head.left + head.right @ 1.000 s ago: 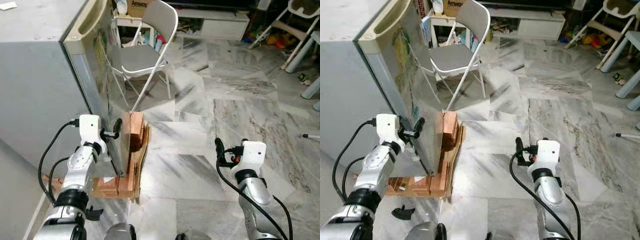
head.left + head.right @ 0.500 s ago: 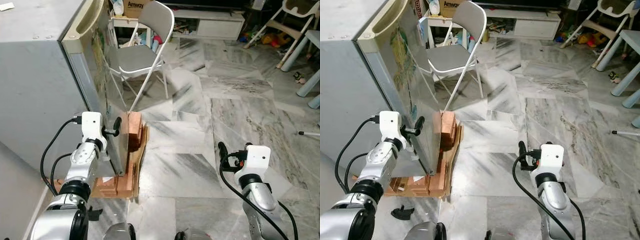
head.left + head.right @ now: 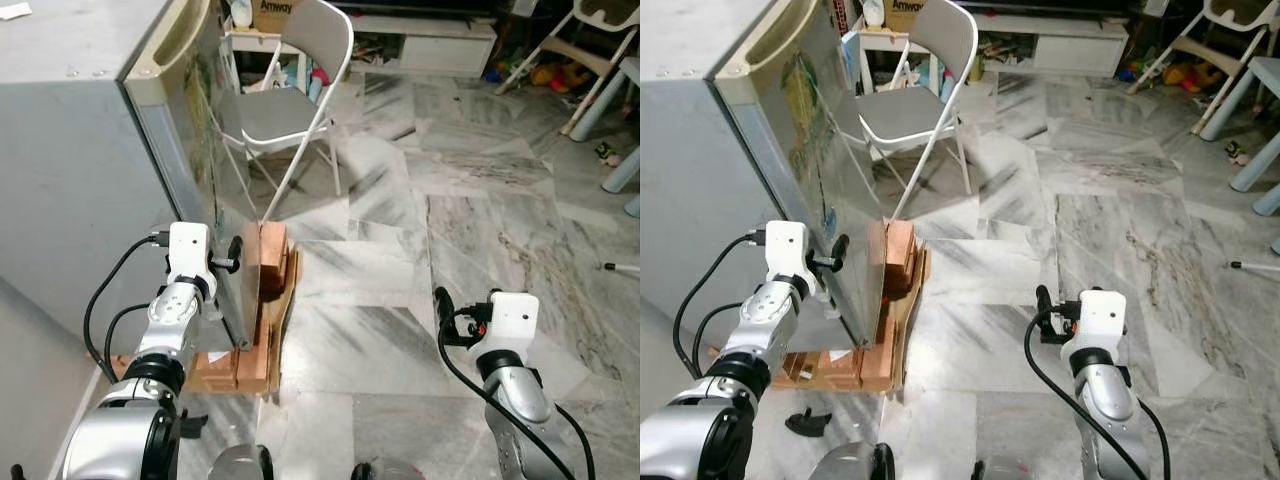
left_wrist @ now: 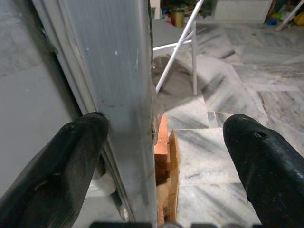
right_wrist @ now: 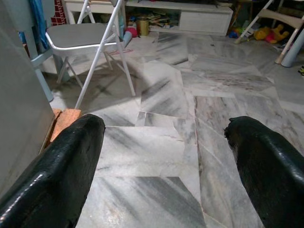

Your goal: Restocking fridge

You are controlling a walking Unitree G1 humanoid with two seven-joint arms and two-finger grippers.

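Low down, left gripper (image 4: 156,156) spread wide, straddled fridge door (image 4: 118,95) edge. Fridge (image 3: 70,150) stood on wooden blocks (image 3: 265,300), chair (image 3: 290,100) beyond. Right gripper (image 5: 166,156) spread too, empty, over marble floor (image 3: 450,220).

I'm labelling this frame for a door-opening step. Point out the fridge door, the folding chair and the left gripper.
Fridge door (image 4: 124,95), left wrist view, its front edge.
Folding chair (image 3: 276,112), left eye view, its seat.
Left gripper (image 4: 161,142), left wrist view, midway between fingertips.
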